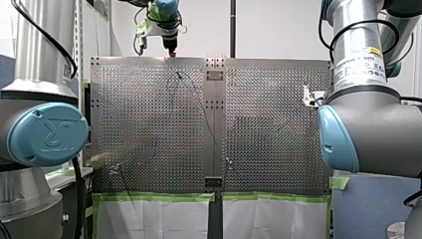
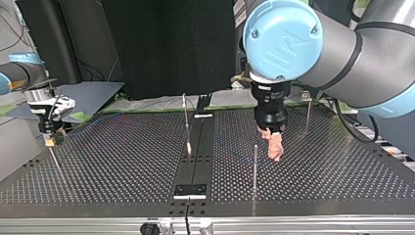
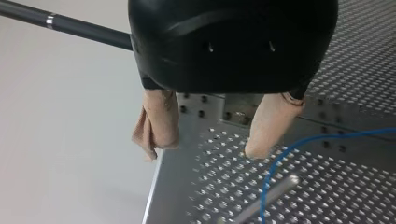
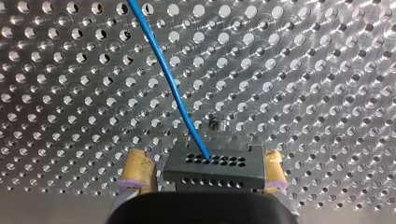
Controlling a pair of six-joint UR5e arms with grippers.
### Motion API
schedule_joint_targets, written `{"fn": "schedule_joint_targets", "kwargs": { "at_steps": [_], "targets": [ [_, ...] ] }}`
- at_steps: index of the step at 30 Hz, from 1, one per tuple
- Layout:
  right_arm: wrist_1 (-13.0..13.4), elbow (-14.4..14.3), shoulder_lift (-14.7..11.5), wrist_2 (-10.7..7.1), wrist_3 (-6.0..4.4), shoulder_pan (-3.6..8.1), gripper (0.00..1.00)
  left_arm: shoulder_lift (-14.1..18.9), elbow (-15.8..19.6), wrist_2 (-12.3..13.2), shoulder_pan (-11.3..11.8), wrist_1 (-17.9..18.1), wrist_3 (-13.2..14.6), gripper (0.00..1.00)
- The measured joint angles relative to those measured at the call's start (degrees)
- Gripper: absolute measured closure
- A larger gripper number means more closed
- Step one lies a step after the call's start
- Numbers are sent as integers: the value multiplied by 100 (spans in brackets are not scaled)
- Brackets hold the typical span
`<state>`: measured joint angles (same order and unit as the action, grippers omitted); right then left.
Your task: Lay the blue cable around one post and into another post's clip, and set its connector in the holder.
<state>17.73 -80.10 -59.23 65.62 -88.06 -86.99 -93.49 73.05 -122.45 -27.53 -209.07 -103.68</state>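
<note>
Blue cable runs across the perforated table from its connector, held by my right gripper between yellow pads. My left gripper hangs wide open, empty, just beside the cable. Risk: slack may snag the nearby post; a pull could twist the connector in the grip.

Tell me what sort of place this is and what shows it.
Probably a robotics lab test bench: my left arm and my right arm reach over a perforated metal table fitted with thin posts, and a blue cable ends in a connector.
</note>
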Motion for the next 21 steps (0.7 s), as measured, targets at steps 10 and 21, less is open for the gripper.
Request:
{"fn": "schedule_joint_targets", "kwargs": {
  "at_steps": [10,21],
  "targets": [
    [0,0,0,0,0,0,0,-3,1,-17,4,-518,517,0],
    [0,0,0,0,0,0,0,0,2,-125,22,-879,1030,0]
  ]
}}
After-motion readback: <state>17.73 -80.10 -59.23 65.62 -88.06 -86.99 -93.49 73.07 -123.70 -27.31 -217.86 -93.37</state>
